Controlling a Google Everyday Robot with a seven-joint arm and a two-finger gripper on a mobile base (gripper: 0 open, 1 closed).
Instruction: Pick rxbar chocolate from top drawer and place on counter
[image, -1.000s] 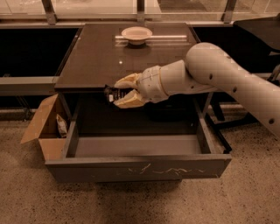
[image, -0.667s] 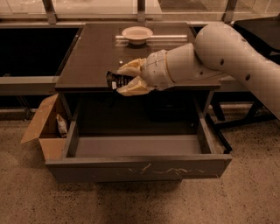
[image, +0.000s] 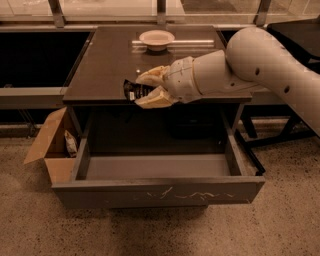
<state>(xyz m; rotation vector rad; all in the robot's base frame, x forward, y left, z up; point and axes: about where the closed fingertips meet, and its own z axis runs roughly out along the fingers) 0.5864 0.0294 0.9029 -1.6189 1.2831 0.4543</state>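
One wide top drawer (image: 160, 192) sits nearest, pulled fully out over the speckled floor (image: 280, 225). Its grey metal front is scuffed with pale scratches, and its shallow tray shows bare grey metal with a black object at the back right. To my left of it stands a brown cardboard box (image: 49, 146) with its flaps open and a pale snack bag (image: 71, 144) tucked inside.

Above the drawer, my gripper (image: 144, 90) is level with the front edge of the counter (image: 105, 65). Its two cream-coloured fingers are clamped on the rxbar chocolate (image: 133, 90), a flat black wrapper with pale lettering that sticks out to my left. The bar hangs in the air at the counter's lip and does not rest on anything.

By my reading, the pick is done and the placing is left: carry the bar in over the tabletop, lower it and let go.

The counter is a dark, glossy brown-grey square with a thin edge. Near its far side are a small round pale bowl (image: 156, 38) and a light strip beside it.
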